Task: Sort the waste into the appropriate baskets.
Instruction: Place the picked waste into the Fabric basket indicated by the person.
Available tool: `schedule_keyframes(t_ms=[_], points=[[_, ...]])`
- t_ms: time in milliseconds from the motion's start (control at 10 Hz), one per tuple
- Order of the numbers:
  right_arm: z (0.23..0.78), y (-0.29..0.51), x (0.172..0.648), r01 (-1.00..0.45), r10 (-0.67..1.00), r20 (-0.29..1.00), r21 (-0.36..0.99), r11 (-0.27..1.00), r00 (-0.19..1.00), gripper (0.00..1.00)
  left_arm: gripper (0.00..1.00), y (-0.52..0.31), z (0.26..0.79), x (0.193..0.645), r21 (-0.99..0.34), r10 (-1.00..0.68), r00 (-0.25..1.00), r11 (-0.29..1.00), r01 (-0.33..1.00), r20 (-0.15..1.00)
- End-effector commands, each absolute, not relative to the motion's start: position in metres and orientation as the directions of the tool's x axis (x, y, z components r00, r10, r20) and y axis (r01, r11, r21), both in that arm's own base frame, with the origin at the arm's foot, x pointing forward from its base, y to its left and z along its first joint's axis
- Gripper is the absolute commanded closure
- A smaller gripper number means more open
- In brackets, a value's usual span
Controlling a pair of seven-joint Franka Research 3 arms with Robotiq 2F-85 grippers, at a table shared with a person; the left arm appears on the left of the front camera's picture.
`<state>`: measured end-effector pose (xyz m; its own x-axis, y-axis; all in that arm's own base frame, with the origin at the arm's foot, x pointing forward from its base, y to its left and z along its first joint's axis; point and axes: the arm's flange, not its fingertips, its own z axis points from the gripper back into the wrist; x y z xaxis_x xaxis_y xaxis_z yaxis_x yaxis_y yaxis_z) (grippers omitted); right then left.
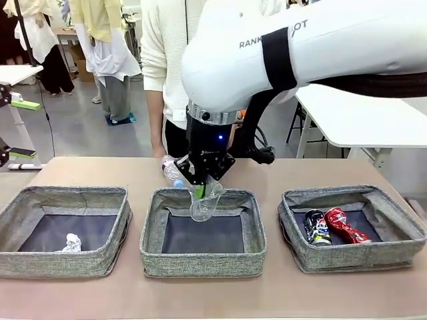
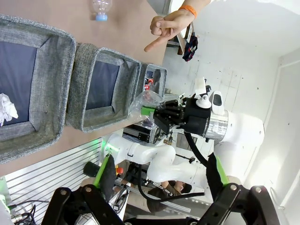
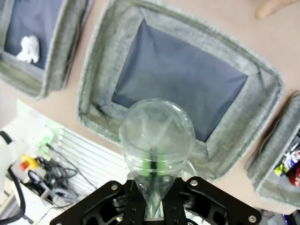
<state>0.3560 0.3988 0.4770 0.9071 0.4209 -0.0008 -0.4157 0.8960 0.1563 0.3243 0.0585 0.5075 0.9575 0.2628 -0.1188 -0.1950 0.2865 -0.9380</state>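
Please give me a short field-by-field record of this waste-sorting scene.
right end effector: grips plastic cup above middle basket
left basket: paper ball
right basket: red can, dark printed can
table: plastic bottle lying beyond the baskets
person's hand: pointing, near the far edge

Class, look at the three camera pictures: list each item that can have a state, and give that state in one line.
clear plastic cup: between the right gripper's fingers, above the middle basket
middle basket: empty
left basket: holds a paper ball
right basket: holds two cans
plastic bottle: lying on the table, capped
left gripper: open, empty
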Motion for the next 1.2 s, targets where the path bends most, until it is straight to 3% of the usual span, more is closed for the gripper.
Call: schedule_keyframes(t_ms=[0, 100, 200, 400, 500, 600, 800, 900, 1100], points=[[0.474, 0.397, 0.351, -0.392, 0.4, -0.003, 0.185, 0.901, 0.917, 0.4, 0.0, 0.057, 0.51, 0.323, -0.941, 0.268, 0.956, 0.275, -0.196, -0.12], [0.474, 0.397, 0.352, -0.388, 0.395, 0.0, 0.186, 0.903, 0.919, 0.29, 0.0, 0.057, 0.51, 0.323, -0.941, 0.268, 0.956, 0.275, -0.196, -0.12], [0.474, 0.396, 0.352, -0.387, 0.393, 0.003, 0.187, 0.903, 0.919, 0.0, 0.0, 0.057, 0.51, 0.323, -0.941, 0.268, 0.956, 0.275, -0.196, -0.12], [0.474, 0.395, 0.352, -0.38, 0.386, 0.01, 0.194, 0.904, 0.923, 0.0, 0.0, 0.057, 0.51, 0.323, -0.941, 0.268, 0.956, 0.275, -0.196, -0.12], [0.474, 0.394, 0.353, -0.378, 0.385, 0.008, 0.212, 0.901, 0.923, 0.06, 0.0, 0.057, 0.51, 0.323, -0.941, 0.268, 0.956, 0.275, -0.196, -0.12], [0.475, 0.392, 0.354, -0.378, 0.386, 0.008, 0.225, 0.898, 0.923, 0.0, 0.0, 0.057, 0.51, 0.323, -0.941, 0.268, 0.956, 0.275, -0.196, -0.12], [0.477, 0.389, 0.357, -0.382, 0.395, 0.008, 0.279, 0.881, 0.918, 0.0, 0.0, 0.057, 0.51, 0.323, -0.941, 0.268, 0.956, 0.275, -0.196, -0.12], [0.48, 0.385, 0.358, -0.385, 0.404, 0.012, 0.329, 0.862, 0.915, 0.0, 0.0, 0.057, 0.51, 0.323, -0.941, 0.268, 0.956, 0.275, -0.196, -0.12], [0.494, 0.361, 0.364, -0.378, 0.439, 0.057, 0.614, 0.693, 0.897, 0.0, 0.0, 0.057, 0.51, 0.323, -0.941, 0.268, 0.956, 0.275, -0.196, -0.12]])
